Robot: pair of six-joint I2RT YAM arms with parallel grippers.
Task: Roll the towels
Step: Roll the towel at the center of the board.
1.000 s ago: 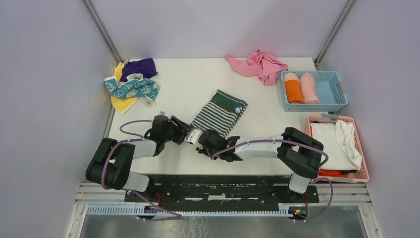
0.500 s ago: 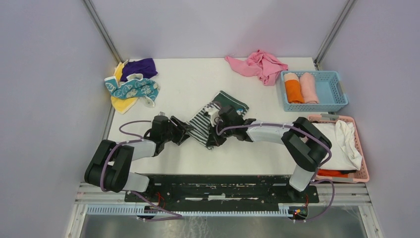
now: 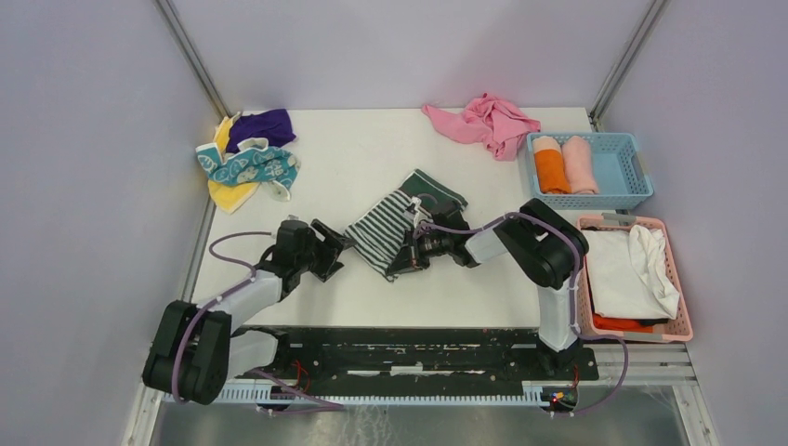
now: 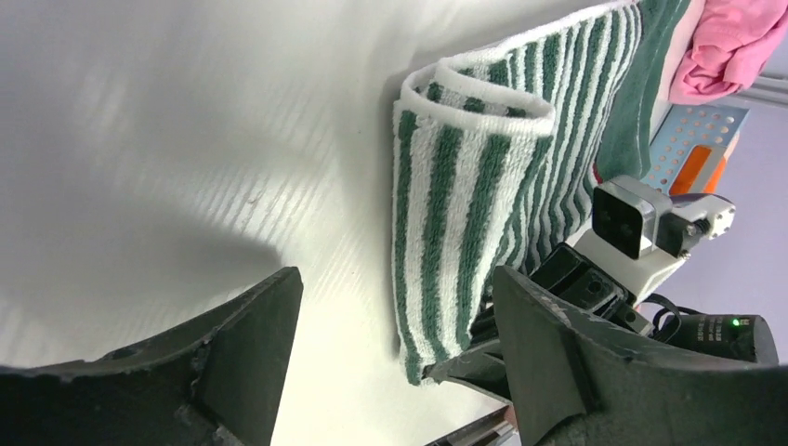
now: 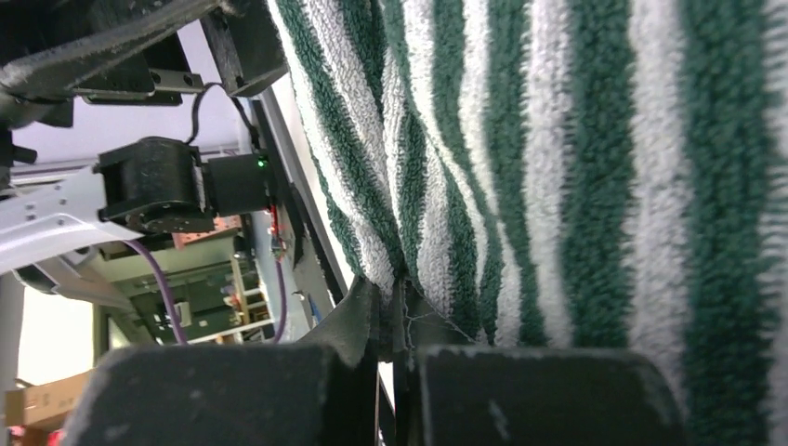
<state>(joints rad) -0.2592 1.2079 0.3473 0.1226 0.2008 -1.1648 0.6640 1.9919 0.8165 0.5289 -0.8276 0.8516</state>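
White arms (image 3: 246,290), black joints (image 3: 550,249) (purple cables (image 3: 228,236) trailing alongside).

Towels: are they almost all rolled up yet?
Not nearly. An orange roll and a pink roll sit in the blue basket. The striped towel is in hand: folded over once, with the right claw shut on its edge and the left claw open beside it. The teal towel, yellow towel and purple towel lie crumpled in the far left corner, not rolled.

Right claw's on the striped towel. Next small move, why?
Probably close the left claw on the roll and open the right claw: it is shut on the towel's folded edge, one loose turn shows, and the left claw stands open beside it, not touching.
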